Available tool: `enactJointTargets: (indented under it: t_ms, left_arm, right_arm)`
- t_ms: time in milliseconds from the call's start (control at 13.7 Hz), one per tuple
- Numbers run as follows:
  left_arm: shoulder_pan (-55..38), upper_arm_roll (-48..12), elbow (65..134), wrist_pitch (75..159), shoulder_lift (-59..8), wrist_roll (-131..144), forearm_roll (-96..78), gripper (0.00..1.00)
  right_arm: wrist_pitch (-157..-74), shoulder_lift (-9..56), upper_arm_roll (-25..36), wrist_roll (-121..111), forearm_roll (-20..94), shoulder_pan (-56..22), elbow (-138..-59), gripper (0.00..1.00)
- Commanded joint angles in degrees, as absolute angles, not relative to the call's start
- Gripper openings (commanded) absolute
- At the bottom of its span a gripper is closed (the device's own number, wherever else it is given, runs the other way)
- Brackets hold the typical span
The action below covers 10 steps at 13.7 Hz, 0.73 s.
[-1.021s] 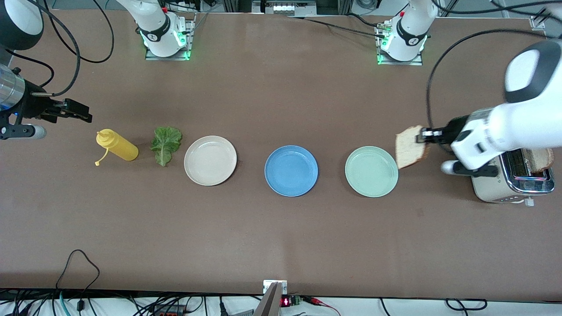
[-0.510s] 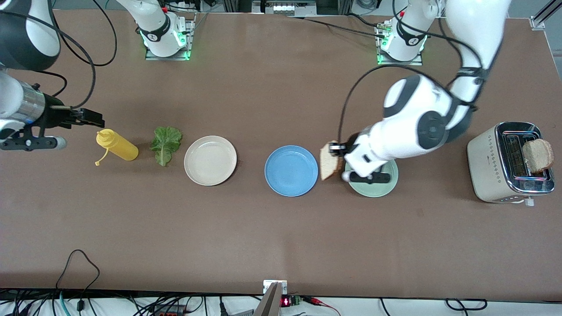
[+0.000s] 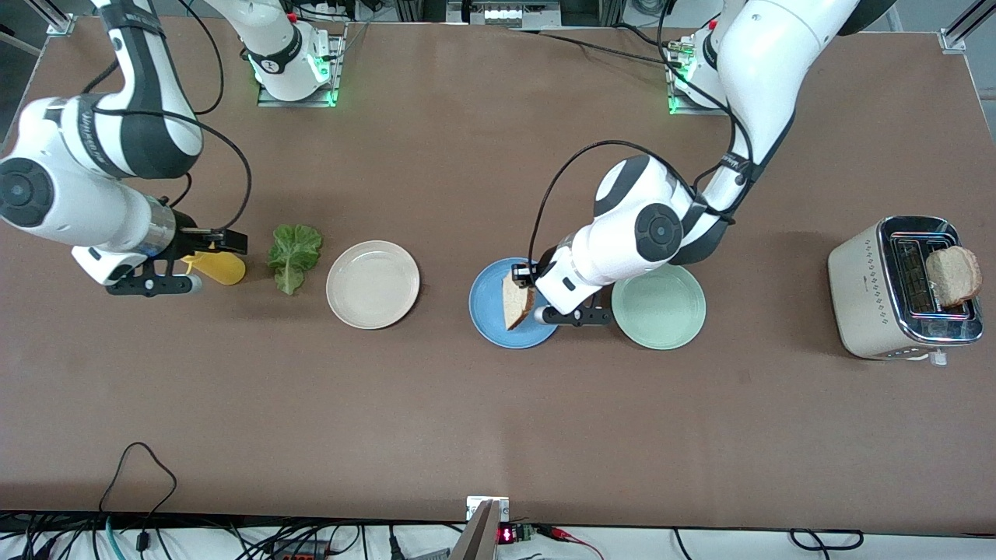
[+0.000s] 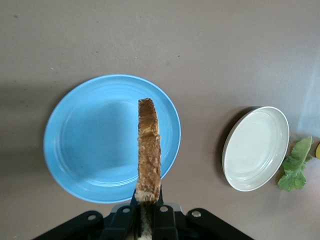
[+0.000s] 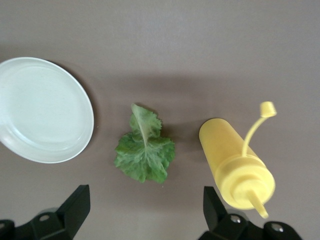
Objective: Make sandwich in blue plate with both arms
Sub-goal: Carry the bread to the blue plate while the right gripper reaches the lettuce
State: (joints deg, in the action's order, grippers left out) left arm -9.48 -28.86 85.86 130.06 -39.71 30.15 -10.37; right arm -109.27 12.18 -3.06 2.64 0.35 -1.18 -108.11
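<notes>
Three plates are sitting in one row across the table: a blue plate (image 3: 506,311) in the middle, a pale green plate (image 3: 661,307) toward the left arm's end, a cream-white plate (image 3: 373,284) toward the right arm's end.

Two bread slices are showing. One bread slice (image 3: 513,302) is hanging on edge over the blue plate, clenched at its crust by the left gripper (image 3: 523,276); the left wrist view is showing it (image 4: 148,150) edge-on above the blue plate (image 4: 90,145). The second slice (image 3: 952,276) is standing in the toaster (image 3: 871,288) at the left arm's end of the table.

One lettuce leaf (image 3: 294,255) is lying flat beside the cream-white plate. One yellow squeeze bottle (image 3: 219,267) is lying just beside the leaf, partly hidden. The right gripper (image 3: 226,241) is hovering over that bottle, fingers (image 5: 75,205) spread wide, grasping nothing.

Two arm bases are standing farthest from the front camera.
</notes>
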Motion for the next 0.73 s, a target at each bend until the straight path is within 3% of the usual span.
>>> enactJointTargets:
  t_ms: [0, 219, 438, 656]
  left_arm:
    - [-10.81, -28.65, 85.08, 132.00, -41.74, 30.50, -11.60, 0.01]
    - [-11.42, -28.65, 84.99, 132.89, -43.06, 30.50, -11.69, 0.01]
    - [-11.51, -28.65, 84.99, 133.59, -43.59, 30.41, -15.10, 0.04]
    - [-11.34, -28.65, 85.17, 133.59, -43.59, 30.23, -15.82, 0.16]
  right_arm:
    - [-116.16, 10.81, -3.16, 4.39, 0.09, -1.76, -115.37, 1.00]
    - [-128.02, 11.33, -3.16, 5.53, 0.09, -4.65, -123.03, 1.00]
    - [-134.81, 15.02, -3.08, 5.62, 0.09, -5.89, -124.45, 1.00]
    - [-140.26, 19.15, -3.08, 5.45, -0.52, -5.71, -124.54, 1.00]
